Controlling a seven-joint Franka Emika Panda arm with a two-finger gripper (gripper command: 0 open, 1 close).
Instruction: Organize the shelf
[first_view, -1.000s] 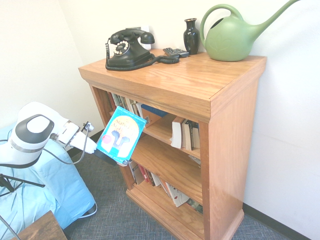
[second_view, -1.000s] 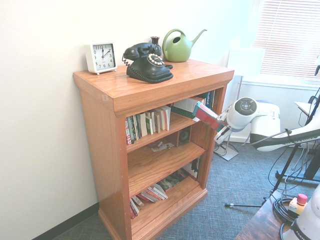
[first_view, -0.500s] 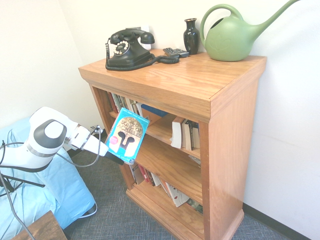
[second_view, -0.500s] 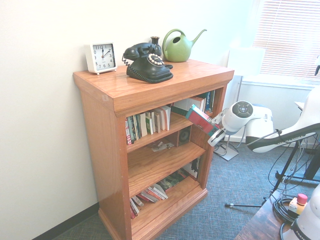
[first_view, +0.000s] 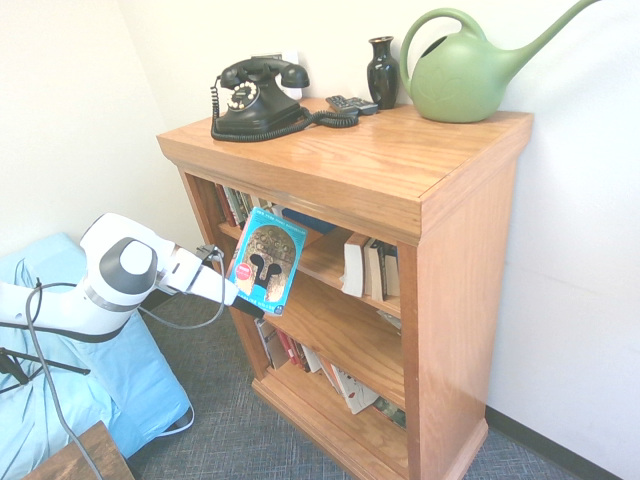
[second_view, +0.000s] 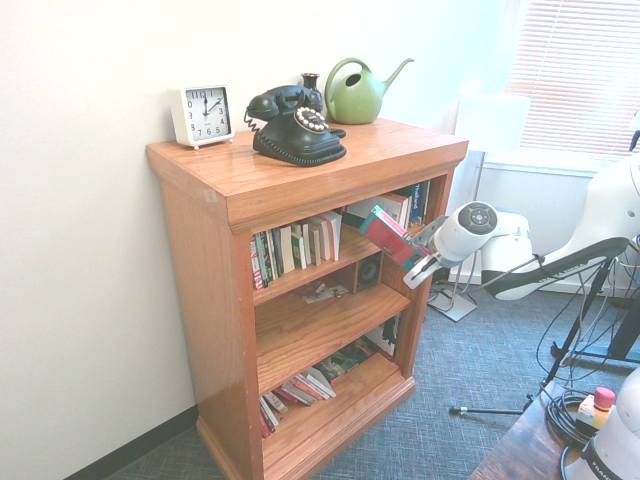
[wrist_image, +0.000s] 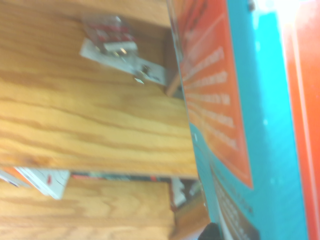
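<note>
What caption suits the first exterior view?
Robot gripper carries a turquoise book toward the oak shelf.

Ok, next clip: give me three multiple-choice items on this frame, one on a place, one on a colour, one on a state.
1. Where is the black telephone?
A. on the shelf top
B. middle tier
C. floor

2. What colour is the watering can?
A. red
B. green
C. white

3. What is the gripper doing?
A. hanging open over the top
B. holding a book before the open tiers
C. resting on the floor

Key: 1 A, it stands on the flat top by the clock; 2 B, green in both exterior views; 3 B, the teal cover sits tilted at the arm's end.
</note>
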